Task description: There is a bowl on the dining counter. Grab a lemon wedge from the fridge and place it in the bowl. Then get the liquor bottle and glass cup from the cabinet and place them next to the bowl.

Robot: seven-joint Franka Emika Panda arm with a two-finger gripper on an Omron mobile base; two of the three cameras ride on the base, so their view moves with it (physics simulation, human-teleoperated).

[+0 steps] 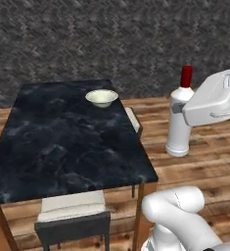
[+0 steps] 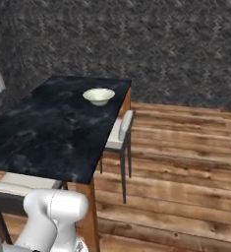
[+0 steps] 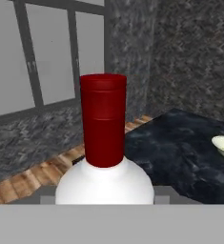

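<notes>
Red-capped smooth white liquor bottle

The bowl is a wide, shallow, cream-white dish sitting upright near the far right corner of the dark blue-black veined bench, upper middle of the left base view. Whether anything lies inside it I cannot tell. The liquor bottle, white with a narrow neck and red cap, stands upright at the right of that view, off the bench's edge, held up over the wooden floor with the white hand against its side.
</notes>
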